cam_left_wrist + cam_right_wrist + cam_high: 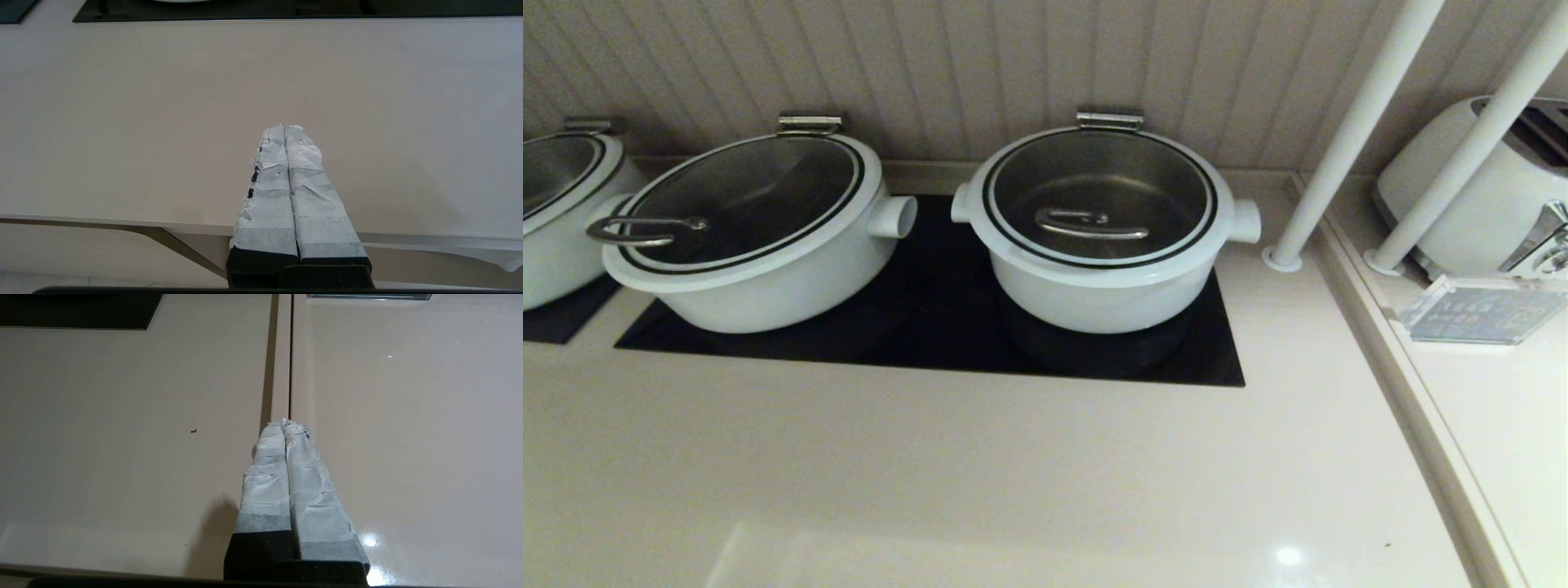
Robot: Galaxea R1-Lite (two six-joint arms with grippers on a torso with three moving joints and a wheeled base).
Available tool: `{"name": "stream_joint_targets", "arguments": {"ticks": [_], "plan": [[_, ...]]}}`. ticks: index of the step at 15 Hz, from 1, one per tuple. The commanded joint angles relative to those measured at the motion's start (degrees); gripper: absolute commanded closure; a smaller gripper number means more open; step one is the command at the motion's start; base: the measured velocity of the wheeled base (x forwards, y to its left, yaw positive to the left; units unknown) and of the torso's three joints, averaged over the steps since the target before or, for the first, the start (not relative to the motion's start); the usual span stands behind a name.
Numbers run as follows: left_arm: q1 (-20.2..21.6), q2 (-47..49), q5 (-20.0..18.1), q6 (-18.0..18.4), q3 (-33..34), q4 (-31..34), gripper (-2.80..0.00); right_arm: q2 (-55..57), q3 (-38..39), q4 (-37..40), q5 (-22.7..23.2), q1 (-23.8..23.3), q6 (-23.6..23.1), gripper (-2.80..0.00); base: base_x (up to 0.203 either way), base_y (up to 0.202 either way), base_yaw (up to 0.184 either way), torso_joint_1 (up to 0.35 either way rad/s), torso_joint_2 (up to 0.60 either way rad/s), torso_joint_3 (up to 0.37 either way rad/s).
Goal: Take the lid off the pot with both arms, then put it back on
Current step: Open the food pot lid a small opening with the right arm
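White and round, with two stubby side handles and a shiny steel bowl inside: the pot (pixel 1104 282). Sits on the flat black glass panel (pixel 947 343) set in the smooth beige counter (pixel 980 474). Topped by the round glass lid (pixel 1099 198), white at the rim, with a thin black ring and a curved steel loop handle in the middle. Closed and lying flat on the pot. Steel hinge clip (pixel 1109 119) at the back of the pot, by the ribbed wall.

Left of the pot, on the same black panel: a wider oval white pot (pixel 756 229) with a loop handle at its edge. Right of the pot: two slanted white poles (pixel 1356 131), then a white toaster (pixel 1486 196).

Left gripper (pixel 284 127), wrapped in wrinkled white tape, pressed together and holding nothing, above bare counter well in front of the pot. Right gripper (pixel 284 422), taped the same way, also pressed together and holding nothing, above the dark counter seam (pixel 290 355) to the front right of the pot.
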Motion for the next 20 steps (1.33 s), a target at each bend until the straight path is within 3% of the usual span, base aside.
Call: {"name": "stream_joint_targets", "arguments": {"ticks": [1, 9, 12, 15, 20], "plan": [[0.01, -0.02, 0.01, 0.03, 0.00, -0.02, 0.00, -0.02, 0.00, -0.01, 0.09, 0.04, -0.30, 0.00, 0.000, 0.000, 0.000, 0.000, 0.00, 0.000], [0.01, -0.02, 0.01, 0.03, 0.00, -0.02, 0.00, -0.02, -1.79, -0.52, 1.92, 0.04, -4.30, 0.00, 0.000, 0.000, 0.000, 0.000, 0.00, 0.000], [0.01, -0.02, 0.01, 0.03, 0.00, -0.02, 0.00, 2.27, -9.06, 1.15, 5.31, 0.04, -4.36, 0.00, 0.000, 0.000, 0.000, 0.000, 0.00, 0.000], [0.01, -0.02, 0.01, 0.03, 0.00, -0.02, 0.00, 11.86, -16.02, 1.72, 6.39, 0.04, -7.02, 0.00, 0.000, 0.000, 0.000, 0.000, 0.00, 0.000], [0.01, -0.02, 0.01, 0.03, 0.00, -0.02, 0.00, 27.54, -24.49, -0.87, 17.37, 0.04, -13.24, 0.00, 0.000, 0.000, 0.000, 0.000, 0.00, 0.000]]}}
